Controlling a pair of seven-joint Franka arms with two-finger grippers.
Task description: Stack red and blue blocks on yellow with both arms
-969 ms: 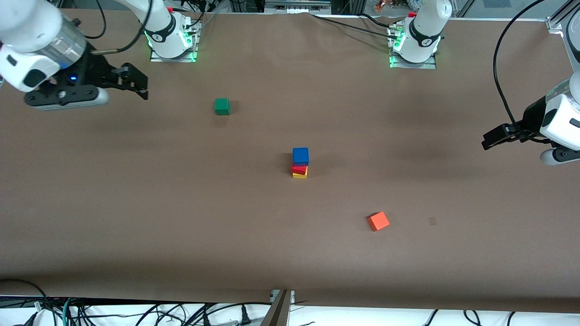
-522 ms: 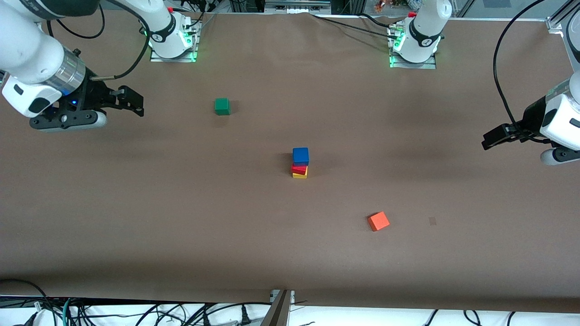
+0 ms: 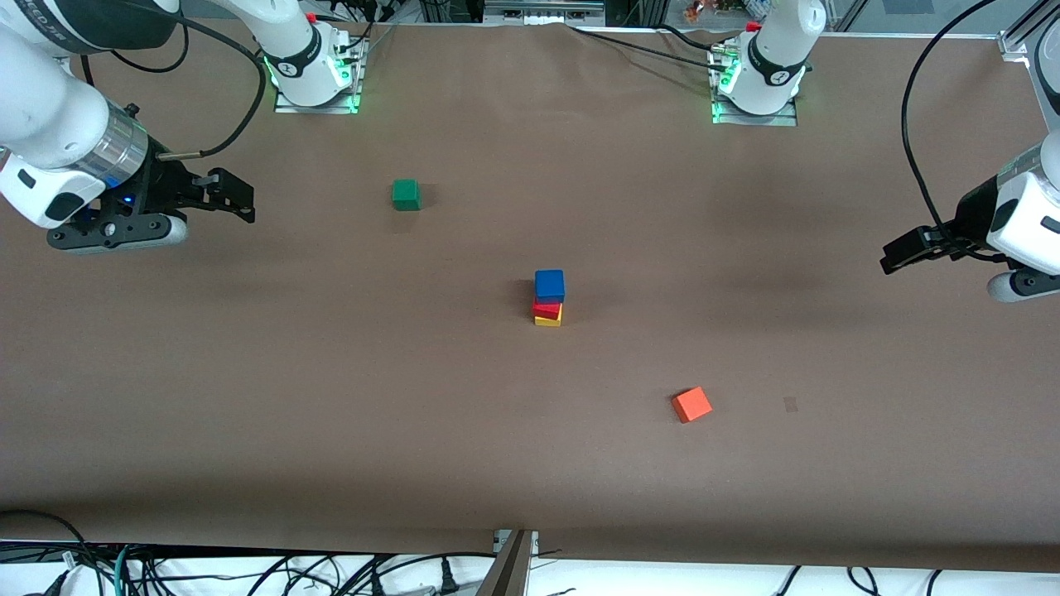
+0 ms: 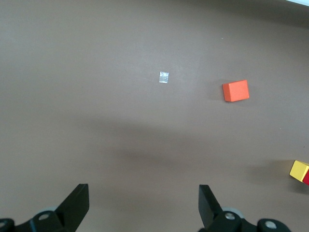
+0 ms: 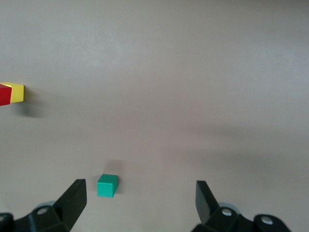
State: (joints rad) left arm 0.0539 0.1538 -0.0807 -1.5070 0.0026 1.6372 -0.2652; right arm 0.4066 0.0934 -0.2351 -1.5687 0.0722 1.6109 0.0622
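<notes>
yellow cube mostly hidden under red cube, blue cube covering the red top, stack cut by both wrist views' edges, left arm's wrist cropped at the frame edge

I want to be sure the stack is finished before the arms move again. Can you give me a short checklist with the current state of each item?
1. Yellow cube sits on the table at the bottom of the stack: ok.
2. Red cube rests on the yellow cube: ok, though it looks slightly offset.
3. Blue cube is on top of the red cube: ok.
4. Left end effector is open, holds nothing and is off at its arm's end of the table: ok.
5. Right end effector is open, holds nothing and is away from the stack: ok.
6. Green cube and orange cube lie apart from the stack: ok.
</notes>
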